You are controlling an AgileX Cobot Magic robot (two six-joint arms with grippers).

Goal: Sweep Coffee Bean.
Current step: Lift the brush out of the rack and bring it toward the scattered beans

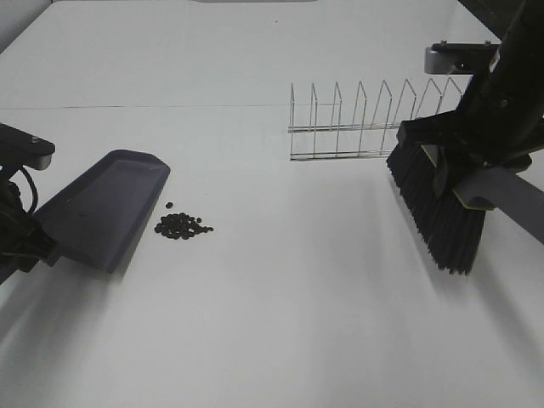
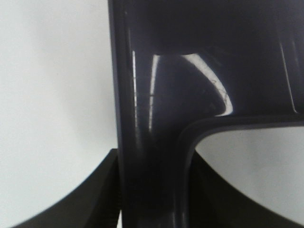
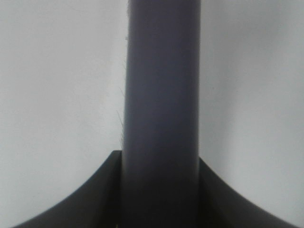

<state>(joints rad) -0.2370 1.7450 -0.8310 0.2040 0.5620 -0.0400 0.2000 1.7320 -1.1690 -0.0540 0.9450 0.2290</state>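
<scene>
Exterior high view: left gripper (image 2: 154,190) clamps dustpan (image 1: 106,208) at nine o'clock, coffee beans (image 1: 181,225) beside its lip; right gripper (image 3: 160,190) clasps brush (image 1: 433,212) at three o'clock.

a white counter (image 1: 272,340) fills nearly the whole view, brightly and evenly lit, with soft grey shadow toward 7 o'clock; a thin dark seam (image 1: 127,106) crosses it from 9 o'clock; a wire rack (image 1: 357,127) stands at 2 o'clock; a dark corner (image 1: 10,13) shows beyond the counter at 1 o'clock
</scene>
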